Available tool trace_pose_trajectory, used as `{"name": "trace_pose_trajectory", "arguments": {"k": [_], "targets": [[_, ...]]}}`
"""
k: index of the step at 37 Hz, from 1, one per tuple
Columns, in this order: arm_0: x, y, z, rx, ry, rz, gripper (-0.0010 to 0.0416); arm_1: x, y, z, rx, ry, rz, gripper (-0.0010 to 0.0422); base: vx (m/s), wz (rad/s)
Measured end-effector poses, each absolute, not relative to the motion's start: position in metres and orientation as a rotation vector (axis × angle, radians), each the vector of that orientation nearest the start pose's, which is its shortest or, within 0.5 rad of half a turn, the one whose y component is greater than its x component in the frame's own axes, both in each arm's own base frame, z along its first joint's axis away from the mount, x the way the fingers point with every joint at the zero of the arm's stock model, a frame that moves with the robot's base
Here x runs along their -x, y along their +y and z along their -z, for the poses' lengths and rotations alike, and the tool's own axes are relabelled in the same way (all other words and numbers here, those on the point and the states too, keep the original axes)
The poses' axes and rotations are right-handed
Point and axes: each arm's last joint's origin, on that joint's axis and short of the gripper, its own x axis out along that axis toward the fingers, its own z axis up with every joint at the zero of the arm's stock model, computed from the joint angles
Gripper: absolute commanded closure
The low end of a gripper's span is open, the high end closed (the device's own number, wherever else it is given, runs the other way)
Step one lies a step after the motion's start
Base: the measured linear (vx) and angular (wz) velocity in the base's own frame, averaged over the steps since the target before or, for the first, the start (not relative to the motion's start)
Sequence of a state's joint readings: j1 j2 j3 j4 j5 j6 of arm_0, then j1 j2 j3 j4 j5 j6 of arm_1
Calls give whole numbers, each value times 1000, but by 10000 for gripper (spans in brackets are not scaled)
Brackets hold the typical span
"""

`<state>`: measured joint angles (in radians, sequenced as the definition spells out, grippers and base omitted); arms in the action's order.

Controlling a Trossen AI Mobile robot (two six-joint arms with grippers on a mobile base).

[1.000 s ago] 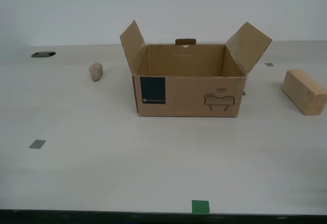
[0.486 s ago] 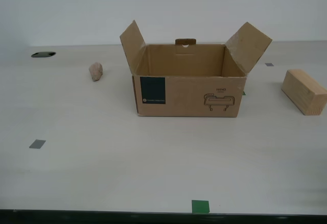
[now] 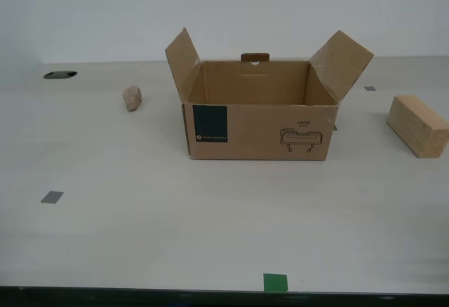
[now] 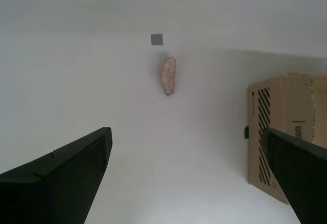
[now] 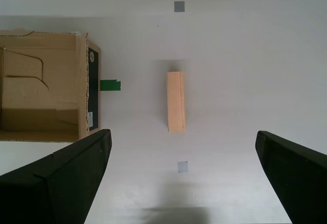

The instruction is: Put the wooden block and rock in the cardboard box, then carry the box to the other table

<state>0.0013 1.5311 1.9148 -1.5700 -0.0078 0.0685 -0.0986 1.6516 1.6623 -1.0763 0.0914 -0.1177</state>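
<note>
My first end effector (image 5: 181, 178) hung released above the wooden block (image 5: 176, 101); my second end effector (image 4: 186, 175), also released, above the rock (image 4: 169, 75). The empty cardboard box (image 3: 256, 121) sat mid-counter (image 3: 140, 230) between them, flaps up.

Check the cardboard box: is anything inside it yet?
Empty, as far as visible. The cardboard box stands open; the rock and wooden block lie outside.

wooden block (image 5: 176, 102) beside cardboard box (image 5: 43, 86) (flaps up), tool (image 5: 184, 175) spread wide
</note>
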Motion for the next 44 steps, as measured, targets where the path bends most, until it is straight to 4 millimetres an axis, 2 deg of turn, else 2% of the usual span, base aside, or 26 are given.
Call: {"name": "trace_pose_trajectory", "arguments": {"k": [6, 16, 22, 29, 44], "targets": [[-250, 1, -425, -64, 1186, 32, 12, -357, -38, -329, 64, 1132, 127, 12, 0, 0], [-250, 1, -425, -71, 1186, 37, 12, -392, -42, -323, 59, 1170, 126, 12, 0, 0], [-250, 1, -425, -72, 1186, 38, 12, -409, -44, -310, 57, 1238, 123, 12, 0, 0], [-250, 1, -425, -104, 1185, 59, 12, -425, -48, -289, 48, 1297, 120, 12, 0, 0], [-251, 1, -425, -110, 1186, 62, 12, -442, -62, -241, 26, 1406, 124, 12, 0, 0]]}}
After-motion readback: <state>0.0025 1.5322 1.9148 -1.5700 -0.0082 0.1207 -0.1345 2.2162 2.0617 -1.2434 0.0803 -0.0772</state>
